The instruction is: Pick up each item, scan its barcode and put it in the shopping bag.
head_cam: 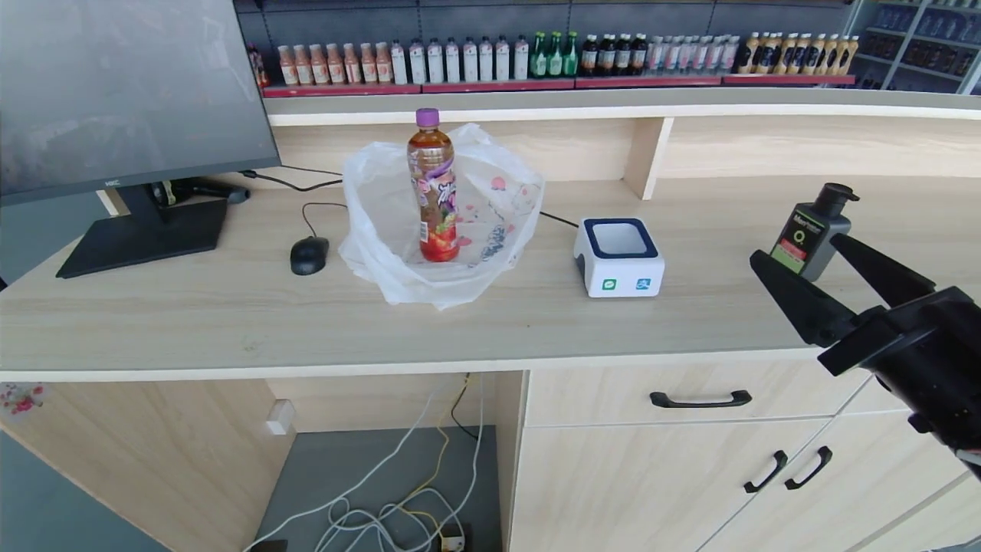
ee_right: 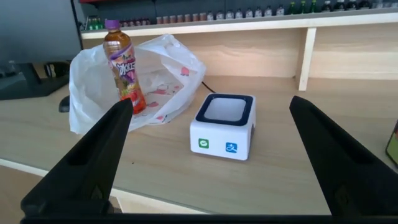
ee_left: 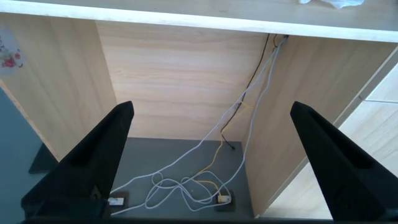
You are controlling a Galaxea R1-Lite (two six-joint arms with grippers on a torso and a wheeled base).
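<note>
Right gripper (head_cam: 795, 247) hangs at the front edge of the surface (head_cam: 230, 314), toward its right end, jaws spread wide and holding nothing. Seen from the head, the dark grey pump bottle (head_cam: 808, 230) shows between the two fingers, but it stands farther back on the surface, upright and near the right edge. From the right wrist it sits off to one side of the gripper (ee_right: 211, 101), so the two are judged apart.

Left gripper (ee_left: 211, 107) is held low, below the front edge, facing the open recess under the surface. Its jaws are likewise spread and empty.

Task status (judged from how things lie):
- Done: one item is bagged. The drink bottle (head_cam: 434, 192), purple-capped, stands upright inside the open shopping bag (head_cam: 368, 215) at mid-surface. Whether it was scanned cannot be told.
- Left: the pump bottle must be grasped, presented to the scanner (head_cam: 618, 257) and placed in the bag.

The scanner, a white box with a dark-rimmed window facing up, sits just beside the bag on the side toward the pump bottle.

Surface and room: light wood-grain top with a raised back ledge. A monitor (head_cam: 130, 84) stands at the left rear corner, a mouse (head_cam: 309, 254) between it and the bag. Drawers with black handles (head_cam: 700, 399) sit below on the right, and loose cables (ee_left: 199, 186) lie on the floor of the recess. Behind, a shelf (head_cam: 552, 80) carries rows of bottled drinks.
</note>
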